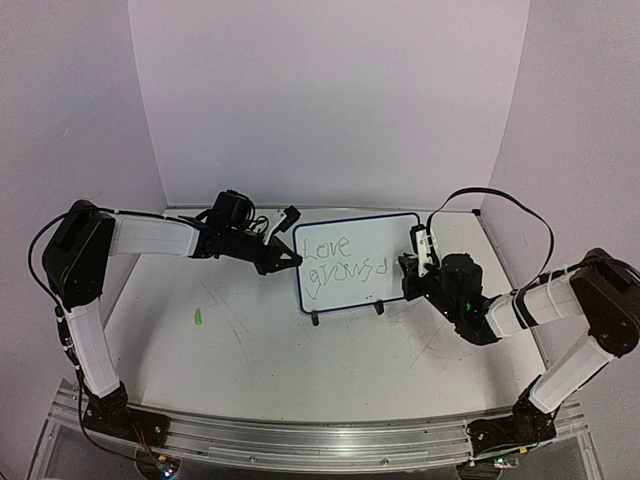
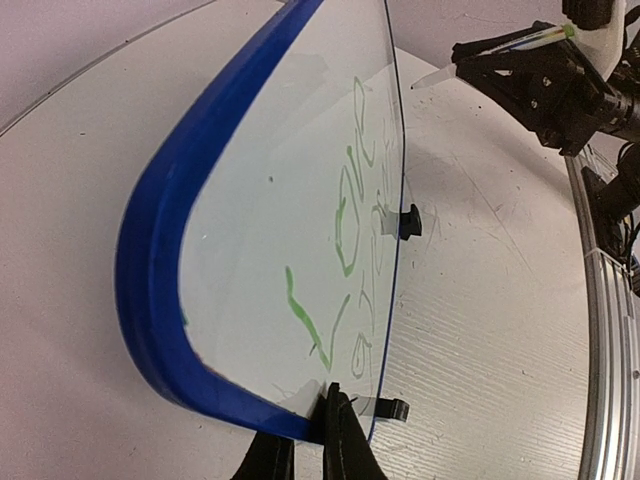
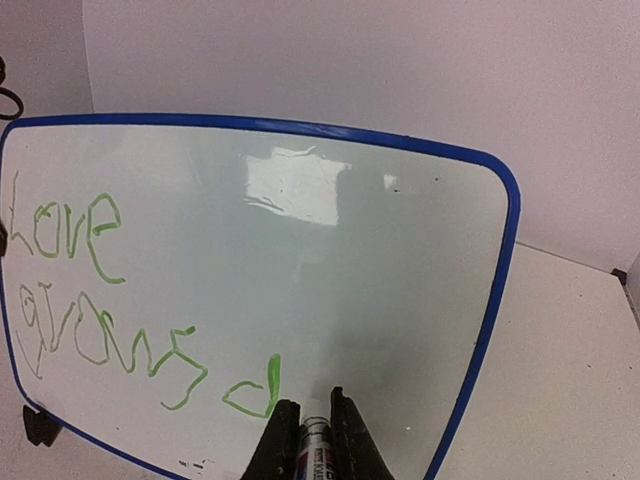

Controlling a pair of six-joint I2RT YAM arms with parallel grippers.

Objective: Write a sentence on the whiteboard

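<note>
The whiteboard (image 1: 375, 237) stands upright on two black feet at mid-table, its rim blue. The green sentence (image 1: 340, 258) reads "Love grows d" in two lines; in the right wrist view (image 3: 95, 300) the "d" is the last letter. My left gripper (image 1: 287, 256) is shut on the board's left edge; the left wrist view shows its jaws (image 2: 320, 440) pinching the blue rim (image 2: 150, 260). My right gripper (image 1: 411, 262) is shut on a marker (image 3: 315, 452), its tip held off the board's face (image 3: 330, 260) just right of the "d". The marker also shows in the left wrist view (image 2: 520, 45).
A small green piece (image 1: 199, 317) lies on the table left of the board. The board's feet (image 1: 316, 319) rest on the white tabletop. White walls close off the back and sides. A metal rail (image 1: 320, 440) runs along the near edge.
</note>
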